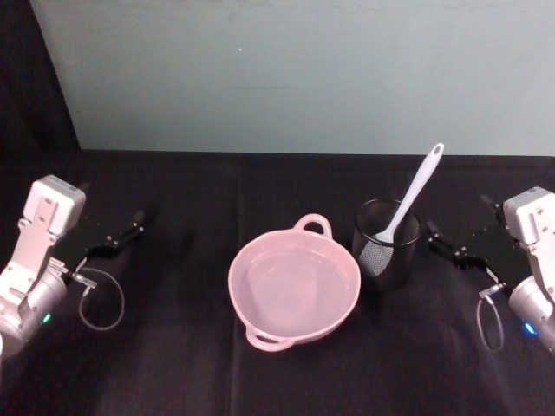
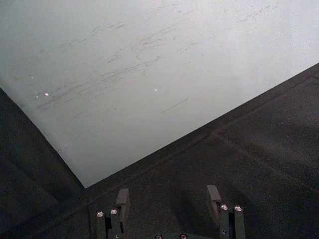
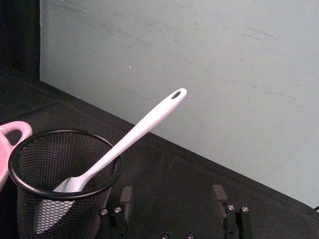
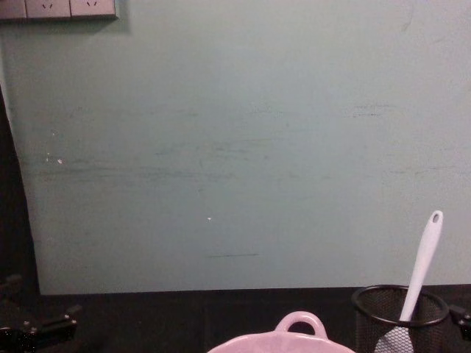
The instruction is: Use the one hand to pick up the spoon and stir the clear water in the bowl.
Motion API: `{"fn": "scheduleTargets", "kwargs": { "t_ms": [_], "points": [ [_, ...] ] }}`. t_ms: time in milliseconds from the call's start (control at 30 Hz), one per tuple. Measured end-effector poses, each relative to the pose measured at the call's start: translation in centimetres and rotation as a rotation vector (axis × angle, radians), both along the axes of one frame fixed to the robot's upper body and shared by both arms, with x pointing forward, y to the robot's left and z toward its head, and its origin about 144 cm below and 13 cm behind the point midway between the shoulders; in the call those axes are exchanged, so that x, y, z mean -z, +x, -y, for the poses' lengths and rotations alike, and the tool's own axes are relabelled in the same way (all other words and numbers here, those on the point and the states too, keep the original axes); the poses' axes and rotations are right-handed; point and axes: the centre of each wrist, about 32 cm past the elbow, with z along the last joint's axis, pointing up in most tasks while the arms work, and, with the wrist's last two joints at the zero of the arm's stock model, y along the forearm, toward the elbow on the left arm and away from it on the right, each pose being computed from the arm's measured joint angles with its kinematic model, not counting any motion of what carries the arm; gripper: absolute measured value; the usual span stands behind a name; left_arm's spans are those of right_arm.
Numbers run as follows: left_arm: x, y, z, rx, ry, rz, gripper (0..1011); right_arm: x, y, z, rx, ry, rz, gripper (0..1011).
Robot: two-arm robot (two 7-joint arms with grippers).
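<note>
The pale pink bowl (image 1: 236, 270) sits mid-table with clear water in it; its loop handle also peeks into the chest view (image 4: 298, 323) and the right wrist view (image 3: 12, 133). The white spoon (image 1: 416, 195) stands blade-down in a black wire-mesh cup (image 1: 388, 247) just right of the bowl, its handle leaning up and to the right (image 3: 137, 134) (image 4: 423, 265). My right gripper (image 1: 447, 247) (image 3: 172, 196) hovers open, right of the cup and apart from it. My left gripper (image 1: 121, 236) (image 2: 168, 199) is open at the far left, holding nothing.
The table is covered in black cloth, and a pale green wall panel (image 1: 295, 78) stands along its back edge. A loose cable loop hangs from each wrist (image 1: 102, 299) (image 1: 490, 322). Bare cloth lies in front of the bowl and between the bowl and the left arm.
</note>
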Motion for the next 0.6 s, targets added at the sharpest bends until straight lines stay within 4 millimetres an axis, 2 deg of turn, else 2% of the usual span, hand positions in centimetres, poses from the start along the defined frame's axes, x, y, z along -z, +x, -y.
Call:
{"fn": "scheduleTargets", "kwargs": {
  "t_ms": [600],
  "points": [
    [0.00,0.00,0.00,0.000,0.000,0.000,1005,0.00,0.00,0.00,0.000,0.000,0.000,1004]
  ]
}}
